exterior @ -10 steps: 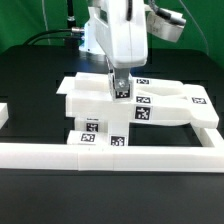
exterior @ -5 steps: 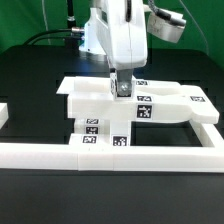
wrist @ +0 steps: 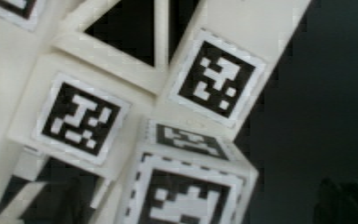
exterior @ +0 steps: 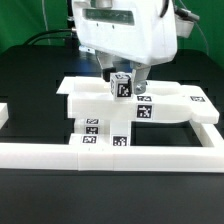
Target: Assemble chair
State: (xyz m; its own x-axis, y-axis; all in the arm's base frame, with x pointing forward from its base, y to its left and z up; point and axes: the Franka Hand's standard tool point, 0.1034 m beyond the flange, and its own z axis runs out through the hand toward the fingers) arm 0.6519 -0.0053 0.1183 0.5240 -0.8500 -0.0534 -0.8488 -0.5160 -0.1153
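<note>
We take the long white border rail (exterior: 110, 152) as our landmark. It runs across the front of the black desk (exterior: 30, 90) in the exterior view and turns back at that view's right end.

Chair (exterior: 130, 100): partly joined white panels lying just behind the rail, inside its corner, a few of their tags facing the camera. A flat slab forms the upper level; lower tagged blocks sit between it and the rail, close against the rail.

Small tagged block (exterior: 122, 85): stands upright on the slab, behind the rail, roughly above the rail's middle. In the wrist view the same cluster of tags fills the picture at close range (edges are blurred, so we cannot tell which seams are closed).

Tool (exterior: 124, 74): hangs directly over the small block, fingers spread wide to either side of it. We see no contact with the block; the tool grips nothing.

Obstructions: the arm's broad white body (exterior: 125, 35) covers the scene behind the chair. The rail blocks the lower front edges of the chair parts from the exterior view.

Another short white piece (exterior: 4, 113) lies at the exterior view's left edge, behind the rail's left end, well apart from the chair.
</note>
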